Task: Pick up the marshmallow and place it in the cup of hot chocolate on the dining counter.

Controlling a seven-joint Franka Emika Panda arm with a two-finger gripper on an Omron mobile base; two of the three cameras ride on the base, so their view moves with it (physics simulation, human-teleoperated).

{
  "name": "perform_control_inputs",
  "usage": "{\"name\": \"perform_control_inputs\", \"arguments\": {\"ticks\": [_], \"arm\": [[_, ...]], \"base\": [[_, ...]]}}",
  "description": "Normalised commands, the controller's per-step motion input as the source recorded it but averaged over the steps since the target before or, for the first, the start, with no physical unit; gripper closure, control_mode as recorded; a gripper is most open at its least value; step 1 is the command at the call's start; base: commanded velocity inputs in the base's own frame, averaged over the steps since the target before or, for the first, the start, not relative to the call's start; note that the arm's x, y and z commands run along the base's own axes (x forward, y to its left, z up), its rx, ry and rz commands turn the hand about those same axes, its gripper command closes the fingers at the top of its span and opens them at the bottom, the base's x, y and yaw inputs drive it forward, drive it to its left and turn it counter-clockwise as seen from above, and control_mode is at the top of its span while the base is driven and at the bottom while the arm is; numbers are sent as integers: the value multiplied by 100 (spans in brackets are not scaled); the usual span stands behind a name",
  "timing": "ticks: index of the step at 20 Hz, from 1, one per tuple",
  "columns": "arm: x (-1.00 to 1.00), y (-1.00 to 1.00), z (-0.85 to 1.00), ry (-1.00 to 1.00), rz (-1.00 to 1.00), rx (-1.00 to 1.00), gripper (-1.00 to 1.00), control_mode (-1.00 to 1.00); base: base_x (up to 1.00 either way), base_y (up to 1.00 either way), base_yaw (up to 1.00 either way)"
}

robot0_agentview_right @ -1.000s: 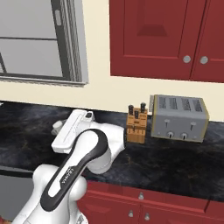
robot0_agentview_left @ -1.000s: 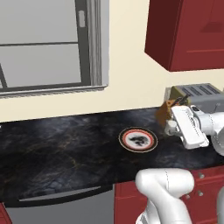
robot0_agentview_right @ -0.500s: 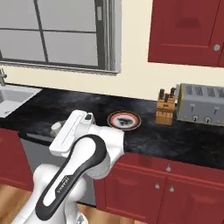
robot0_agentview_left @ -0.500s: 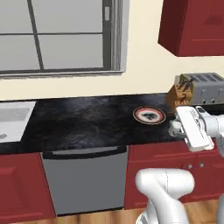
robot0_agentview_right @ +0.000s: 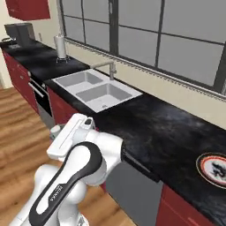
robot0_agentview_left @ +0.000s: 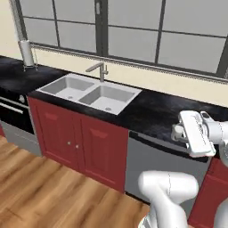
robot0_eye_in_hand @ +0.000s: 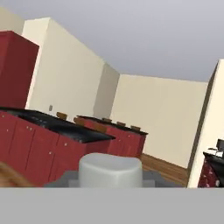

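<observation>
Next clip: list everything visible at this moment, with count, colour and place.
steel double-basin sink: one, grey, under the window
curved tap: one, grey, behind the sink
black marbled worktop: one, along the window wall
round red-rimmed plate: one, dark centre, on the worktop
upright paper roll: one, white, on the worktop beyond the sink
long black-topped dining counters: two, red side panels, across the room
tiny white marshmallow: one, in the pincer
pincer: one, shut on the marshmallow

open floor [robot0_agentview_left: 40,178] left, faucet [robot0_agentview_left: 99,70] over sink [robot0_agentview_left: 89,91]
</observation>
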Motion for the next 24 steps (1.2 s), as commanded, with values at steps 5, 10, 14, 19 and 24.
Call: {"name": "perform_control_inputs", "arguments": {"ticks": [5, 10, 14, 19, 24], "arm": [[0, 0, 0, 0, 0, 0, 100, 100], [0, 0, 0, 0, 0, 0, 100, 100], [0, 0, 0, 0, 0, 0, 100, 100], [0, 0, 0, 0, 0, 0, 100, 100], [0, 0, 0, 0, 0, 0, 100, 100]], "base": [[0, 11, 100], [0, 11, 100], [3, 17, 98], [84, 48, 65], [100, 24, 51]]}}
